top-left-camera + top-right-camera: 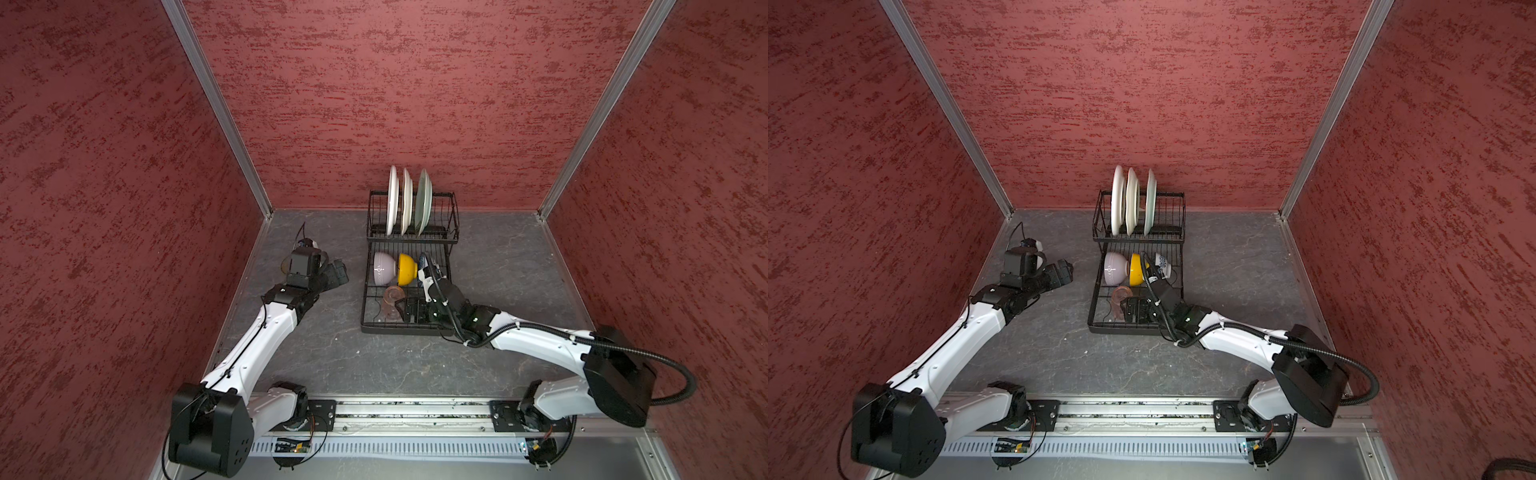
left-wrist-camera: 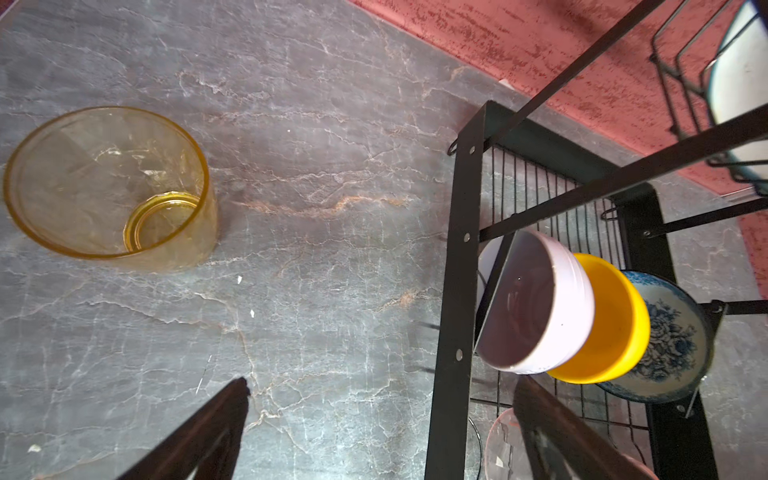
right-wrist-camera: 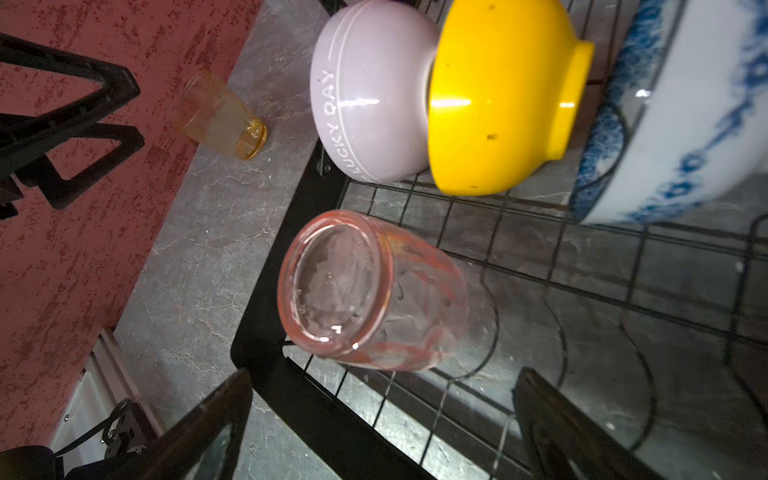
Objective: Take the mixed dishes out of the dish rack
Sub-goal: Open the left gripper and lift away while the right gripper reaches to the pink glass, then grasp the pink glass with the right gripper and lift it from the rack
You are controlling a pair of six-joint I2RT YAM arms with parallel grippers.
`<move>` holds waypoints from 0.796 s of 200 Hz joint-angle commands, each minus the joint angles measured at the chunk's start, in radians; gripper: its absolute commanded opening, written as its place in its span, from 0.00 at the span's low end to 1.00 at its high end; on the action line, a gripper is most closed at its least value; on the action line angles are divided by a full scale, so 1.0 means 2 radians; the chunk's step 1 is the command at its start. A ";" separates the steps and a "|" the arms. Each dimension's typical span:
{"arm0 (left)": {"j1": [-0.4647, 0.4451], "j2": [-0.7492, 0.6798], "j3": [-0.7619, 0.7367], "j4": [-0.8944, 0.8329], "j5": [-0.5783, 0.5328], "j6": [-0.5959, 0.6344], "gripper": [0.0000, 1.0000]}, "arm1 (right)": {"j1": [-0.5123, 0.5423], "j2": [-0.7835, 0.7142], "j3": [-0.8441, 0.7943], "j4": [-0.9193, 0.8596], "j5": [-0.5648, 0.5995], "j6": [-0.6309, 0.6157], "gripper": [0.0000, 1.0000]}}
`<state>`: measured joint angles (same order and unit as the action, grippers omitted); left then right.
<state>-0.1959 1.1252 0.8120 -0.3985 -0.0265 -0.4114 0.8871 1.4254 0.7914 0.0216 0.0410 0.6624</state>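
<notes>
Roughly: dish rack (image 1: pixel 399 331) sat under and beyond the right fingers (image 3: pixel 561 432), off to the side of the left fingers (image 2: pixel 199 432). Both pairs were spread wide, gripping nothing.

Two white plates (image 1: pixel 392 199) and a green plate (image 1: pixel 423 199) stood on edge in the raised tier, far past both pairs. Lilac bowl (image 3: pixel 365 95), yellow bowl (image 3: pixel 498 95) and blue-white bowl (image 3: pixel 685 124) lay nested on their sides beyond the right fingers.

Pink tumbler (image 3: pixel 345 282) sat tilted on the lower wires just ahead of the right fingers, untouched. Amber tumbler (image 2: pixel 108 183) stood upright on the bench (image 2: pixel 332 291), apart from the left fingers.

Risk, as judged: an off-centre pinch could squirt the smooth pink glass sideways into the bowls, or snag it on a wire.

Bench was flat, grey and veined like stone. Red textured walls (image 1: pixel 415 83) closed three sides.
</notes>
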 commanded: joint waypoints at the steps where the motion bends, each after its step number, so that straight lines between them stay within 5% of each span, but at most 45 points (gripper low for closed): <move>1: -0.003 -0.019 -0.005 0.023 0.012 -0.002 0.99 | 0.011 0.011 0.026 0.020 0.030 0.007 0.99; 159: -0.006 -0.034 -0.040 0.054 0.042 0.005 0.99 | 0.055 0.180 0.178 -0.115 0.152 -0.010 0.88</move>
<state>-0.2024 1.0660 0.7338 -0.3195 0.0406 -0.4110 0.9756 1.7588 1.0996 -0.1333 0.2798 0.6281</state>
